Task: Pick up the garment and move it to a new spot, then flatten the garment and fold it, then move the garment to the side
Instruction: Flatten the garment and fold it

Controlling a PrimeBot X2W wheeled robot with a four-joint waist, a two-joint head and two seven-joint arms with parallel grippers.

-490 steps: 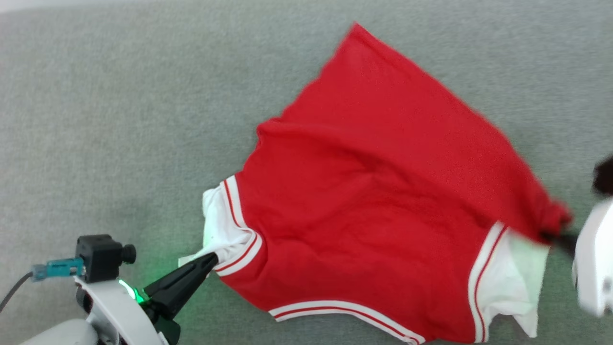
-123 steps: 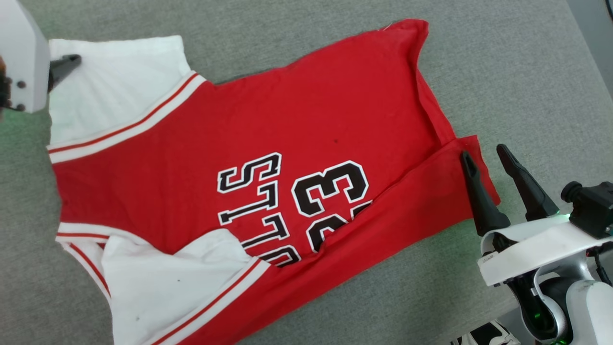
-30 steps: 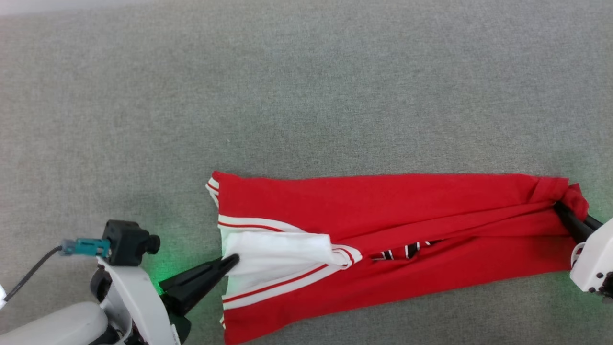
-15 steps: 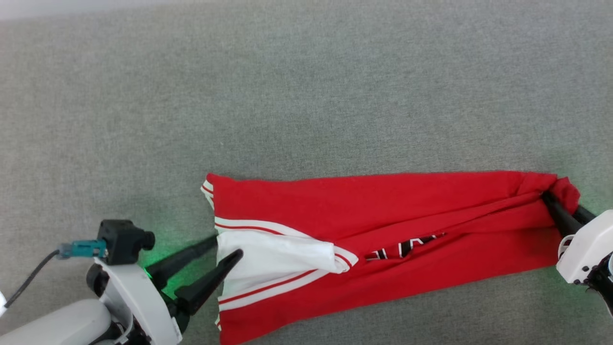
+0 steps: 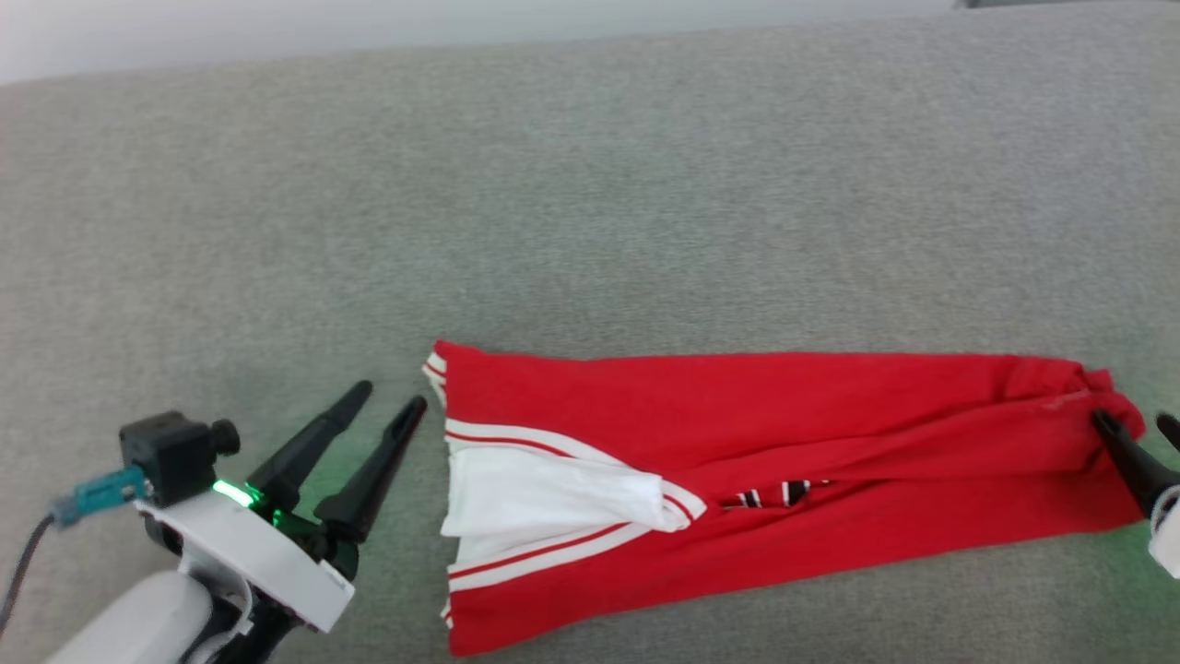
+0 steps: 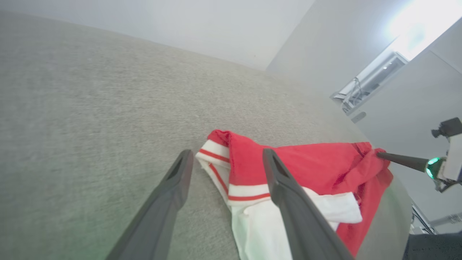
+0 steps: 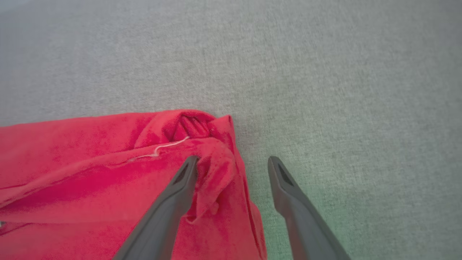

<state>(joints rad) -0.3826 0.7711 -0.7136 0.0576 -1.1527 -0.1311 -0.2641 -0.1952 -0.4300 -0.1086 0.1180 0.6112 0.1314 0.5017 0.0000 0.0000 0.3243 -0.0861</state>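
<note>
Garment (image 5: 830, 433) sits as a long strip. Left gripper (image 5: 392, 398) spread beside sleeve end (image 5: 479, 489), right gripper (image 5: 1136, 422) spread astride hem (image 5: 1102, 480), likely staging next fold

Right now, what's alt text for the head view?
A red shirt lies folded into a long strip across a grey surface, a white sleeve lying on its left end. The left tool is open just off that end; the right tool is open at the right end.

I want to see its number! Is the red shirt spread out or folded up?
Folded. The garment lies as a long narrow band, its white sleeve tucked across it, only a sliver of black lettering peeking out.
</note>
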